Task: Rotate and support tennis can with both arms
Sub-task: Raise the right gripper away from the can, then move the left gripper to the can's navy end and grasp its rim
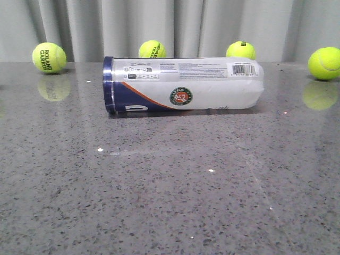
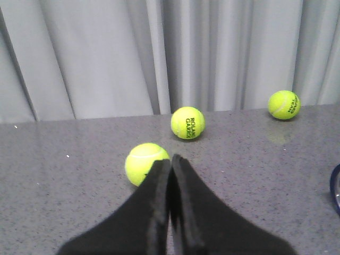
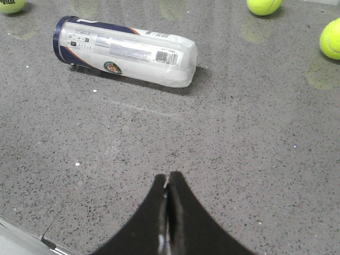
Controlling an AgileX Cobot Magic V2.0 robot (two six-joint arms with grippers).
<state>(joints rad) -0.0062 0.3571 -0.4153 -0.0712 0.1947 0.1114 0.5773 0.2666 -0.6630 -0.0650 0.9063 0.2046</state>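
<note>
So here's where we're at: the tennis can is lying flat on its side on the grey speckled surface, toward the far edge and roughly in the middle between the side edges. In the front view its navy-banded end points to the left edge and the ribbed clear base points to the right, with the round green-and-red logo facing us and the barcode up near the base end. Nothing is touching it. We count four tennis balls strung along the far edge in front of the grey curtain: one near the far left corner with black lettering on it, two peeking out just behind the can, and one near the far right corner. Neither arm shows up in the front view at all. From the left wrist view, our left gripper has its jaws pressed together with nothing between them, hanging over bare surface well away from the can, with a ball sitting just past the tips; only a sliver of the can's navy rim shows at the side of that view. From the right wrist view, our right gripper is the same deal, jaws closed on nothing, and the can lies well apart from it across open surface.
</note>
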